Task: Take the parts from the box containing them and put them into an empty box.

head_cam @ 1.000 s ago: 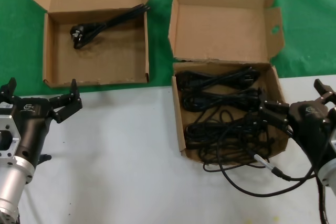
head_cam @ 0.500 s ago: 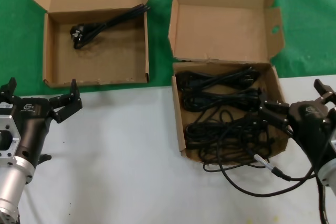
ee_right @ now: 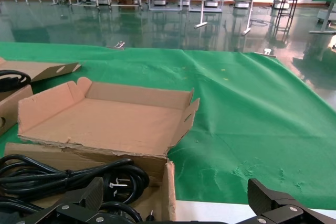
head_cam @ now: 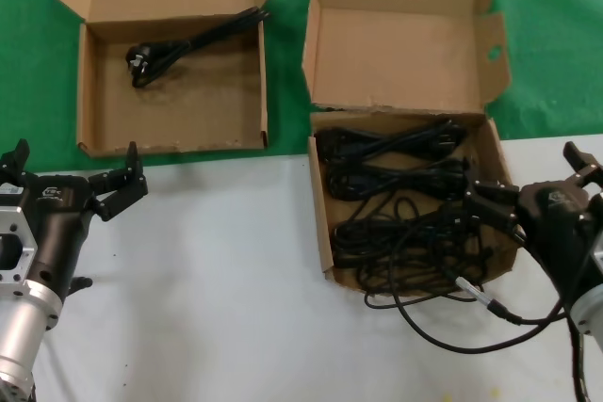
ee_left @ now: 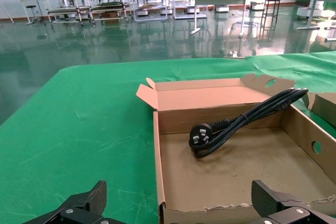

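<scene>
Cables [head_cam: 400, 209], black and looped in bundles, are lying heaped in the squarish cardboard box [head_cam: 318, 218], which is sitting half on the white table [head_cam: 207, 280] and half on the green cloth [head_cam: 546, 35], its ragged-fold lid [head_cam: 396, 40] standing open at the far side. One stray cable loop [head_cam: 443, 313] is spilling over the near wall onto the table. Wider box [head_cam: 94, 110], off to the robot's left on the cloth, is holding a single cable [head_cam: 188, 44] running diagonally toward its far corner, plug end [ee_left: 199, 135] facing up. Right claw [head_cam: 476, 209] is hovering at the near right corner of the squarish box, fingers spread apart; whether a tip is touching a cable is hard to say. Left claw [head_cam: 71, 181] is idling over the table just short of the wider box, fingers apart and holding nothing.
</scene>
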### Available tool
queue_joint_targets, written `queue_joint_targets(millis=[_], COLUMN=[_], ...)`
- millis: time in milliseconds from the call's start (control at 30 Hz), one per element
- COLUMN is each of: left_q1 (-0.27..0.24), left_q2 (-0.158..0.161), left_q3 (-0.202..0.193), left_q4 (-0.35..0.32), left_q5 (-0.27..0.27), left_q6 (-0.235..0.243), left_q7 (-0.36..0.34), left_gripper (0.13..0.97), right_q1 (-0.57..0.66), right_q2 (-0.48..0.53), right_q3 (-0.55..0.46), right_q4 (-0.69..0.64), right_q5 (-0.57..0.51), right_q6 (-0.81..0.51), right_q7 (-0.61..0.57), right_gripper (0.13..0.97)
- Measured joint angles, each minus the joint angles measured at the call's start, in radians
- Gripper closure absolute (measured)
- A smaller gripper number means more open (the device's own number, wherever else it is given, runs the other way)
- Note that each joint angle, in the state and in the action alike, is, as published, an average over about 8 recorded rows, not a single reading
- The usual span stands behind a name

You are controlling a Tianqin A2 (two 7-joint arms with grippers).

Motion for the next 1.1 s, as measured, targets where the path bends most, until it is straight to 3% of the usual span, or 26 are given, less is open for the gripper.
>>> queue_joint_targets(millis=[1100], left_q1=[0.0], left_q2=[0.0], left_q3=[0.0], left_q4=[0.0], left_q5=[0.0], left_q6=[0.0], left_q7=[0.0], left_gripper=[0.132], right_q1=[0.0], right_q2=[0.0], right_q3=[0.0], right_q4=[0.0], right_q5=[0.0], right_q6=[0.0], right_q7=[0.0], right_gripper=[0.129])
